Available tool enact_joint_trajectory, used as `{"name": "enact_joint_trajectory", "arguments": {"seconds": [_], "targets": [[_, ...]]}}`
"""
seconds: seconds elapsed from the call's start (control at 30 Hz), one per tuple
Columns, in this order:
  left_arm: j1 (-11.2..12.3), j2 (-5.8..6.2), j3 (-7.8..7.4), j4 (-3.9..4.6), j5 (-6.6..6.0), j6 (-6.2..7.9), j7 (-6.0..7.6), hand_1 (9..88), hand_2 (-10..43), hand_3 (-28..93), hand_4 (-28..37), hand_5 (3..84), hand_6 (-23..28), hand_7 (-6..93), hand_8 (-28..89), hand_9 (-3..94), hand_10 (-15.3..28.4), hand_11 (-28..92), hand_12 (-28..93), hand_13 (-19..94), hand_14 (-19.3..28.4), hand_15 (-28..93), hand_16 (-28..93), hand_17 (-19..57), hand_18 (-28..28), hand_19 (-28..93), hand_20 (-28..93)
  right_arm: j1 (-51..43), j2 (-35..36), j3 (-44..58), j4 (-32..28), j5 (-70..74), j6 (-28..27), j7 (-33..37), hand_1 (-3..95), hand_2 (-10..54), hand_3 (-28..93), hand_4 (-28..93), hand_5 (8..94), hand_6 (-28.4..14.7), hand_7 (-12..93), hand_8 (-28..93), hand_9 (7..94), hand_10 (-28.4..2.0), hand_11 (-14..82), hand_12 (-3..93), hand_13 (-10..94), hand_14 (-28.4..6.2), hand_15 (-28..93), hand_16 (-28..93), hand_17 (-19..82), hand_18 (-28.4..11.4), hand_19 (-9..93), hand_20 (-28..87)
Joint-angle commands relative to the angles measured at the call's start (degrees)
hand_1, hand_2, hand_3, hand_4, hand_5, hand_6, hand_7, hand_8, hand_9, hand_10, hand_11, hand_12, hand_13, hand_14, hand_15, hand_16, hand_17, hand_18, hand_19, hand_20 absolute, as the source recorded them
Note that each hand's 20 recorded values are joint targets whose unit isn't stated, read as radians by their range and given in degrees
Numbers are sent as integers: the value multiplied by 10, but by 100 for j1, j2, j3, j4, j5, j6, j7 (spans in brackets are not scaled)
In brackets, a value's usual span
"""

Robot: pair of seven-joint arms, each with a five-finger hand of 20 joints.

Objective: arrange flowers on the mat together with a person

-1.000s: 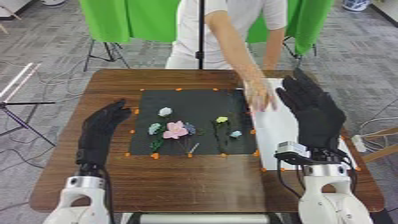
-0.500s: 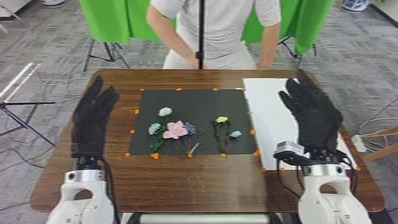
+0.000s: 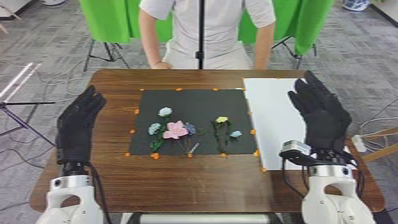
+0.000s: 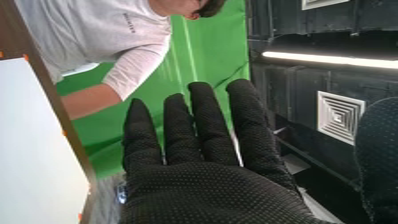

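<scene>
The robot's left hand (image 3: 80, 122) is open over the table's left edge, left of the dark mat (image 3: 206, 147). My right hand (image 3: 322, 112) is open over the white sheet's right side; in the right wrist view the right hand (image 4: 209, 187) has straight fingers and holds nothing. On the mat lie a pink flower (image 3: 176, 130), a pale white-green flower (image 3: 165, 111) above it, bluish flowers (image 3: 155, 128) beside it, and to their right a yellow flower (image 3: 222, 119) and a small light blue flower (image 3: 235, 134). The person's hand (image 3: 162, 65) rests at the far table edge, away from the flowers.
A white sheet (image 3: 271, 112) lies right of the mat on the brown table (image 3: 195, 185). Orange markers (image 3: 155, 156) line the mat's edges. A thin black pole (image 3: 202, 35) stands beyond the far edge, before the person. Green cloth (image 3: 107, 22) hangs behind.
The person's arm has drawn back from over the white sheet to the far edge. The left hand rose, then shifted outward to the left; the right hand moved slightly right. The flowers look unmoved.
</scene>
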Motion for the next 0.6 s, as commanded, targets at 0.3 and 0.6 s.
{"name": "enact_joint_trajectory", "arguments": {"seconds": [0.3, 0.6], "targets": [[96, -87, -69, -15, 64, -125, -145, 229, -1, 677, -243, 443, 49, 80, -52, 411, 135, 124, 115, 333, 171, 89, 31, 41, 120, 68, 145, -32, -25, -39, 8, -7, 60, -46, 26, 59, 786, -186, 379, -26, 73, -87, 382, -134, 36, 89, 259, -86, 97, 35, 157, -122, 26, 237], [87, -104, -82, -11, 81, -182, -185, 231, 1, 676, -241, 449, 49, 85, -52, 420, 136, 131, 116, 336, 173, 92, 30, 40, 120, 68, 145, -65, -10, -22, -14, -3, 68, -49, 26, 59, 786, -184, 387, -28, 73, -86, 387, -135, 37, 91, 265, -86, 101, 36, 159, -123, 27, 237]]}}
